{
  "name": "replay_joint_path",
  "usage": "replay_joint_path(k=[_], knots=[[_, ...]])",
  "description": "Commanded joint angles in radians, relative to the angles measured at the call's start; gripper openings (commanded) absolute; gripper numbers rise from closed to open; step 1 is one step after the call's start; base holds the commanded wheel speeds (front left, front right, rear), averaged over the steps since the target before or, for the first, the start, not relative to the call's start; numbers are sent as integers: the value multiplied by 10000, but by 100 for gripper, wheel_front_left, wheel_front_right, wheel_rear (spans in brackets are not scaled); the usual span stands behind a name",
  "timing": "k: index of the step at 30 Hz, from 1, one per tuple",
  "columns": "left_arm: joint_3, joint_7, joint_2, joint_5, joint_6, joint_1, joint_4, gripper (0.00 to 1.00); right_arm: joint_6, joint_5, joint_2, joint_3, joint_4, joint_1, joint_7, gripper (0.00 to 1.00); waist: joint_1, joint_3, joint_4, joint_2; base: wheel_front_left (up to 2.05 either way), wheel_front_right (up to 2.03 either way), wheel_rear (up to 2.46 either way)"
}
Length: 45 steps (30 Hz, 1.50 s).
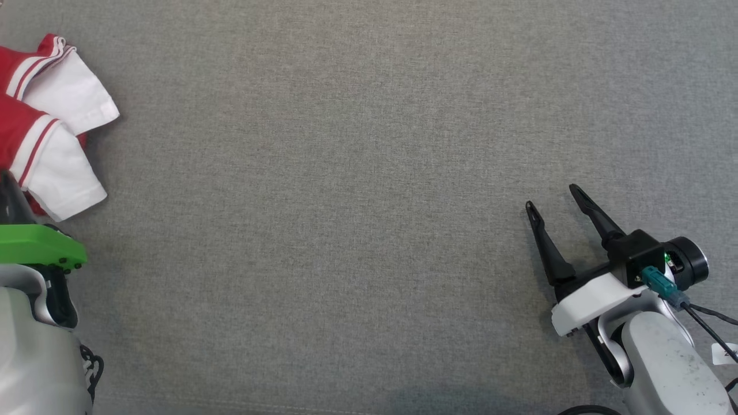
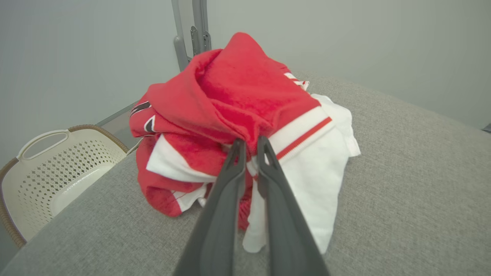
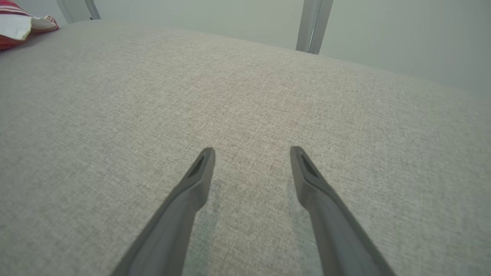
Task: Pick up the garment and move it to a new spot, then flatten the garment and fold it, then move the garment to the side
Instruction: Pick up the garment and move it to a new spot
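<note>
The garment [image 1: 55, 109], red with white sleeves and striped cuffs, lies crumpled at the far left edge of the grey fabric surface [image 1: 346, 202]. In the left wrist view it is a bunched heap [image 2: 238, 88], and my left gripper [image 2: 251, 143] has its two dark fingers drawn together on a fold where red cloth meets a white striped cuff. My right gripper [image 1: 552, 199] hovers at the lower right, far from the garment, open with nothing between its fingers [image 3: 251, 151]. A corner of the garment [image 3: 15, 27] shows at the right wrist view's top left.
A white perforated laundry basket [image 2: 57, 168] stands beyond the surface's edge, left of the garment in the left wrist view. Grey metal frame posts [image 2: 191, 34] [image 3: 312, 23] rise behind the surface. My left arm's green and white wrist [image 1: 40, 245] sits at the lower left.
</note>
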Motion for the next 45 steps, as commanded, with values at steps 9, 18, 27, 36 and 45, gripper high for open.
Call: replay_joint_path(k=[9, 18, 27, 36, 45], knots=[[-612, -6, -12, -254, -92, -437, -1629, 0, -10, 123, 516, -76, 155, 223, -28, 100, 0, -837, -475, -1, 0, 0, 0], [-3698, -6, 1244, -1812, -90, -898, -3003, 0, -10, 309, 1266, -307, 398, 732, -28, 100, 0, -1999, -1382, -1, 0, 0, 0], [-6029, -8, 1313, -2861, -91, -1171, -3531, 0, -10, 288, 1591, -595, 575, 1373, -28, 100, 0, -2564, -2697, -1, 0, 0, 0], [-7814, -8, -341, -3530, -92, -1027, -3631, 0, -10, 259, 1678, -809, 571, 1395, -28, 100, 0, -2469, -4305, -1, 0, 0, 0], [-8641, -8, -1288, -3775, -91, -996, -3292, 0, -10, 402, 1735, -795, 682, 1389, -28, 100, 0, -2251, -5507, -1, 0, 0, 0]])
